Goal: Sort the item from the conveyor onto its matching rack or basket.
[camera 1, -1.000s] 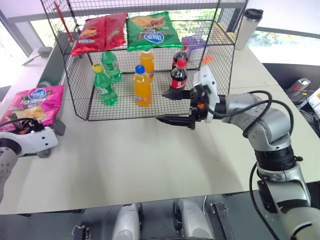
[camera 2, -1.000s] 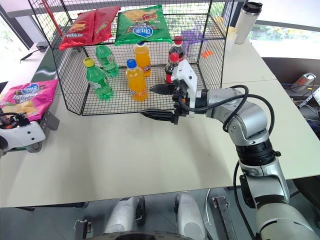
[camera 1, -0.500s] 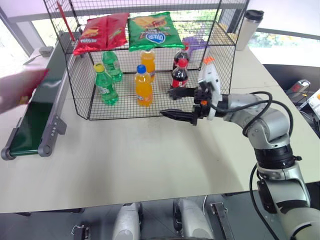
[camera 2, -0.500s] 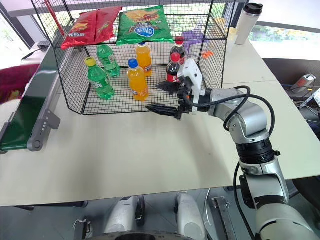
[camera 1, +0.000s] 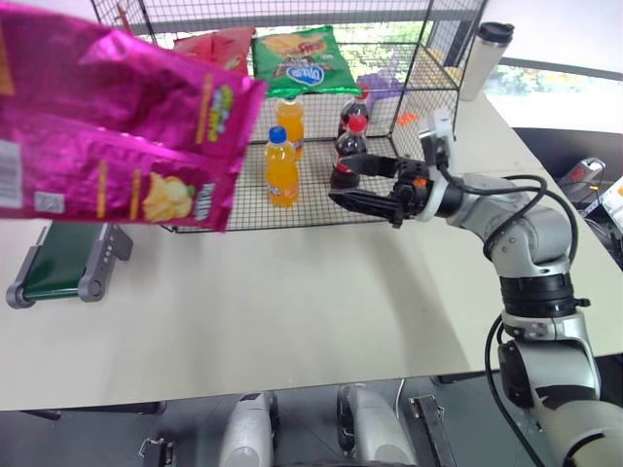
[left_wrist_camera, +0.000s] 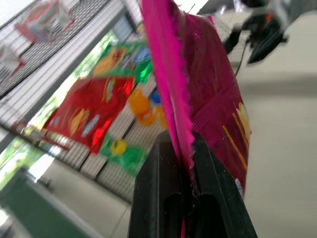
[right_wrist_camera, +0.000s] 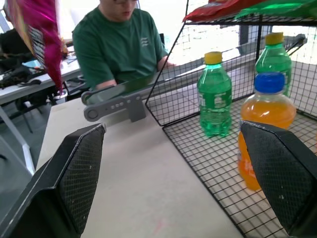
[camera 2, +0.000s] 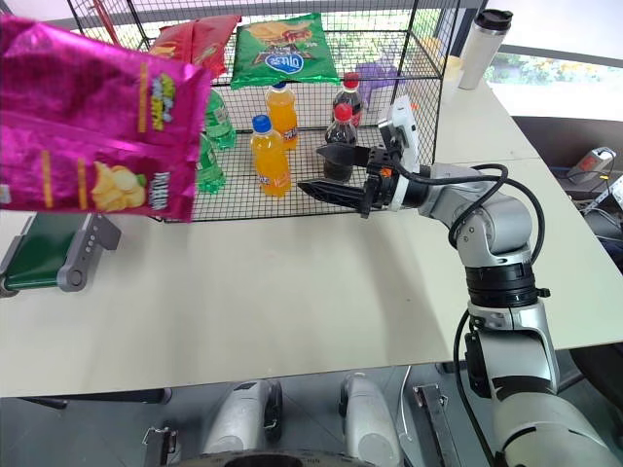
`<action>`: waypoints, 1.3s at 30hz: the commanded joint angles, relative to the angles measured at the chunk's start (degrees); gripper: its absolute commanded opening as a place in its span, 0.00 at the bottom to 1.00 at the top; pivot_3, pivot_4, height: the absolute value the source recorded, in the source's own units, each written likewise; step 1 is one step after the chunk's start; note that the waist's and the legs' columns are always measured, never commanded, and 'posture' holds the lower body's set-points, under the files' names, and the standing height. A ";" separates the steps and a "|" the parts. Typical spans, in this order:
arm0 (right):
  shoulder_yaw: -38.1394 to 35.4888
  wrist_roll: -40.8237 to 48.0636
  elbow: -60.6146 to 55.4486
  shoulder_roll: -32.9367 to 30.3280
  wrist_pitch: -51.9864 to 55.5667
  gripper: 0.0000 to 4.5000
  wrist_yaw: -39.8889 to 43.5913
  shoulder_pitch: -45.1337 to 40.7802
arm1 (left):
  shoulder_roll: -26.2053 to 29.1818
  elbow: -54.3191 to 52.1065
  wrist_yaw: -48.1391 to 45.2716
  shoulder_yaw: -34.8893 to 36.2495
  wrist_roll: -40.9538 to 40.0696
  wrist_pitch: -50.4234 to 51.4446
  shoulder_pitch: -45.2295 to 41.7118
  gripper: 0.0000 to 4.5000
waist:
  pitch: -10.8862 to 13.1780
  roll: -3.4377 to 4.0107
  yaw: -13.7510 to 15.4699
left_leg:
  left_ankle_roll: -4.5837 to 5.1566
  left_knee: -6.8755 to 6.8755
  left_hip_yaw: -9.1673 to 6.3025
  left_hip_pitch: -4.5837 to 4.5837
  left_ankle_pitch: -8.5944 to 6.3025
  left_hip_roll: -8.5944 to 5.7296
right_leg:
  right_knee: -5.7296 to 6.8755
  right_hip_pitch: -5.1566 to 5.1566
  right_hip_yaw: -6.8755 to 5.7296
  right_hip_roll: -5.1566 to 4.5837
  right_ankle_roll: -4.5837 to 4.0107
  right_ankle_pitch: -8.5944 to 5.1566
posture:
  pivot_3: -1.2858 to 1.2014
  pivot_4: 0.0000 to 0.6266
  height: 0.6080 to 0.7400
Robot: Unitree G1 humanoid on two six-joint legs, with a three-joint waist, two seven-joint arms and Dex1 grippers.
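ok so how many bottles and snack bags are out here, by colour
green bottles: 2
orange bottles: 2
cola bottles: 2
pink snack bag: 1
red snack bag: 1
green snack bag: 1
total: 9

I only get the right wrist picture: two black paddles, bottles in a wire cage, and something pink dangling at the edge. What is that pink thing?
Observer: A shiny magenta snack bag, held up in the air. The left gripper is shut on its crimped edge.
Operator: Where might it go?
Observer: Possibly the wire cage. Its upper tier has a red chip bag and a green chip bag lying flat.
Operator: Anything near my paddles that I miss?
Observer: Two cola bottles stand in the lower tier, just behind the open right gripper.
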 commanded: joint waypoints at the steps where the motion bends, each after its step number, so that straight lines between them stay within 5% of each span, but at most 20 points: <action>1: -2.12 2.65 -1.19 1.30 -0.12 1.00 0.51 -0.71 | -1.40 0.28 4.57 -7.85 -5.28 -3.14 -4.97 0.01 | 0.00 -0.01 -0.13 | 0.00 0.00 0.00 -0.01 0.00 0.00 | 0.00 0.00 0.01 0.01 0.12 0.07 | 0.52 0.24 1.00; 10: -0.80 3.11 3.94 5.59 -2.63 1.00 4.61 -6.12 | -11.17 4.28 5.87 -27.09 -5.47 -11.11 -18.84 0.01 | -0.01 -0.02 -0.13 | 0.00 0.03 0.00 -0.04 0.01 -0.01 | 0.02 -0.02 0.02 0.07 0.32 0.19 | 0.52 0.24 1.00; 23: -1.78 7.98 -0.21 9.30 -0.30 1.00 3.67 -8.98 | -15.14 3.24 5.63 -32.08 -5.27 -12.07 -19.95 0.01 | -0.01 -0.02 -0.05 | 0.00 0.05 -0.01 -0.06 0.02 -0.01 | 0.02 -0.02 0.04 0.07 0.34 0.19 | 0.52 0.24 1.00; 26: -1.57 8.75 -1.31 9.94 0.61 0.81 2.95 -8.72 | -15.66 3.47 5.36 -32.28 -4.87 -12.47 -19.49 0.00 | -0.01 -0.02 -0.07 | 0.00 0.05 -0.03 -0.06 0.02 0.00 | 0.03 -0.02 0.04 0.07 0.34 0.19 | 0.52 0.24 1.00; 33: -1.30 9.72 -3.36 10.26 1.79 0.04 2.14 -7.41 | -15.73 4.92 3.97 -32.92 -3.07 -13.86 -18.79 0.00 | -0.01 -0.02 0.00 | 0.00 0.05 -0.03 -0.06 0.02 -0.01 | 0.03 -0.02 0.04 0.07 0.34 0.19 | 0.52 0.24 1.00; 38: -1.19 9.30 -5.60 9.45 2.25 0.02 1.01 -6.29 | -16.18 6.31 4.72 -32.67 -1.72 -14.20 -16.66 0.00 | -0.01 -0.02 -0.08 | 0.00 0.05 -0.03 -0.06 0.02 -0.01 | 0.03 -0.02 0.04 0.07 0.34 0.19 | 0.52 0.24 1.00; 39: -1.26 9.28 -6.01 9.22 2.37 0.00 0.67 -6.05 | -16.11 7.18 5.75 -33.03 -1.16 -13.28 -16.37 0.07 | -0.01 -0.02 -0.06 | 0.00 0.05 -0.03 -0.06 0.02 0.00 | 0.03 -0.02 0.03 0.07 0.34 0.19 | 0.52 0.24 1.00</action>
